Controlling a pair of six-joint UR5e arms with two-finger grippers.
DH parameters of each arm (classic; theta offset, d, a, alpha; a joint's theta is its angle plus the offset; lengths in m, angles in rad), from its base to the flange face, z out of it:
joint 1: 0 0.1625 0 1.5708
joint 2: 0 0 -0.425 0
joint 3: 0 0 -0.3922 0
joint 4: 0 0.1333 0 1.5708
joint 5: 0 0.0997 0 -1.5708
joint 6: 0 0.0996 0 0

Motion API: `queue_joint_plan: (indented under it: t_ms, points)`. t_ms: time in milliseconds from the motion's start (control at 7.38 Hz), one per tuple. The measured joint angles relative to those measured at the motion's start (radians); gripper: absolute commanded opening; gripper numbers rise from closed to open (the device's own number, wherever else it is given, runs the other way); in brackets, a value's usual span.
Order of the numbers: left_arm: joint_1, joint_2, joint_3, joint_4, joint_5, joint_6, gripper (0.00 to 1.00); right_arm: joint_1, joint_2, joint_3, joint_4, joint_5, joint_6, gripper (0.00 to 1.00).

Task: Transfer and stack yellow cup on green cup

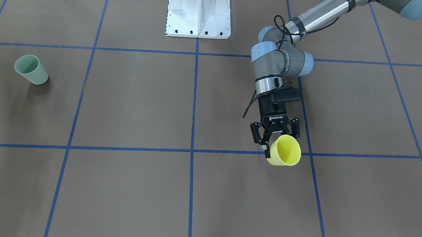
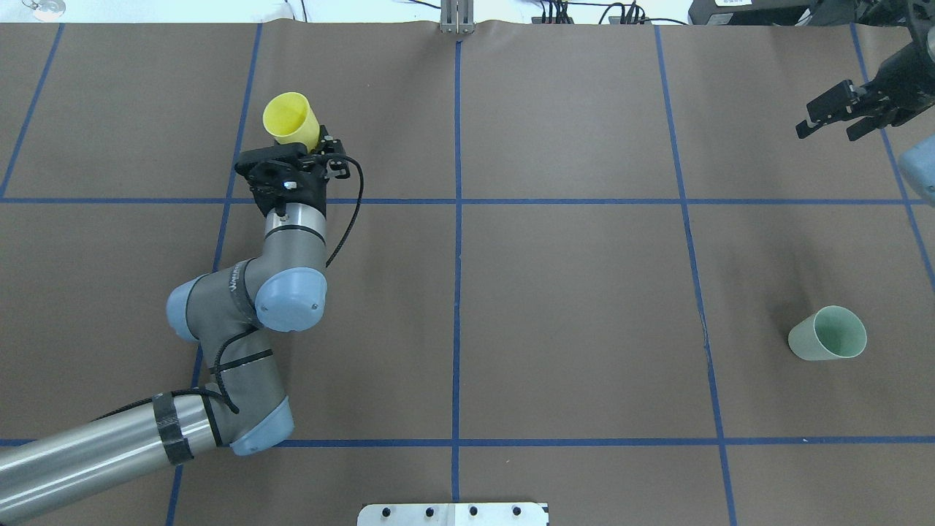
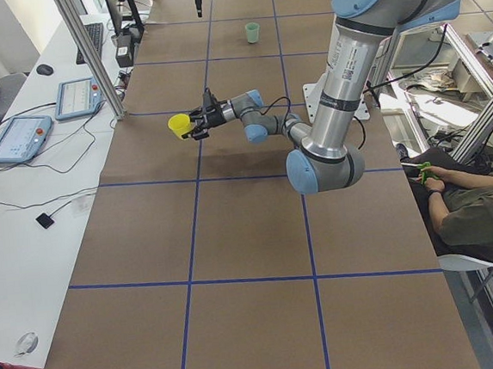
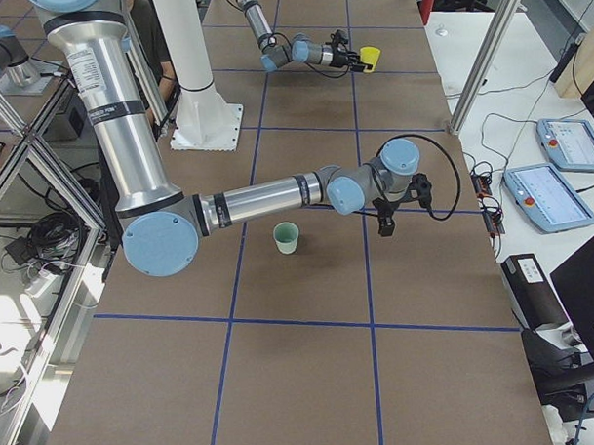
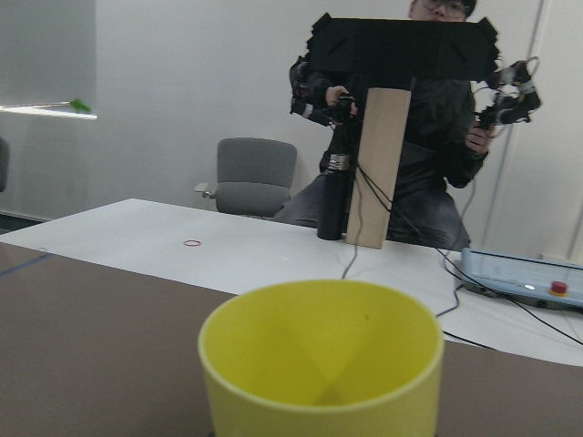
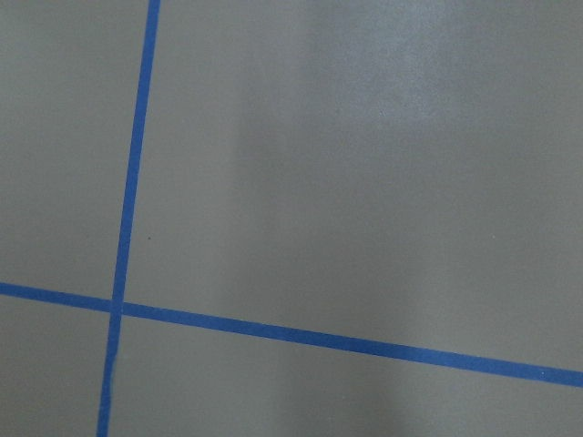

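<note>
The yellow cup (image 1: 286, 151) is held in my left gripper (image 1: 272, 143), which is shut on its side; the cup is a little above the table, its mouth tilted upward. It also shows in the overhead view (image 2: 290, 118), the left view (image 3: 178, 123) and the left wrist view (image 5: 321, 357). The green cup (image 1: 31, 70) stands upright on the table far across on my right side, also in the overhead view (image 2: 828, 334) and the right view (image 4: 286, 238). My right gripper (image 2: 840, 115) is open and empty, above the table beyond the green cup.
The brown table (image 2: 570, 307) carries a grid of blue tape lines. The robot's white base (image 1: 199, 13) stands at the near edge. Beyond the far edge is a white desk with control pendants (image 3: 22, 135) and an operator (image 5: 401, 137).
</note>
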Motion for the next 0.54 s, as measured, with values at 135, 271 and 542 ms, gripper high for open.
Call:
queue_joint_plan:
  t_ms: [135,271,542]
  points:
    - [0.019,-0.027,0.007,-0.056,-0.045,0.095,0.59,-0.022,0.041,0.006,0.001,-0.008,0.071,1.00]
    - [0.028,-0.041,0.018,-0.149,-0.124,0.179,0.59,-0.049,0.080,0.011,0.002,-0.025,0.127,1.00]
    - [0.033,-0.074,0.036,-0.306,-0.316,0.335,0.58,-0.124,0.143,0.032,0.002,-0.090,0.189,1.00]
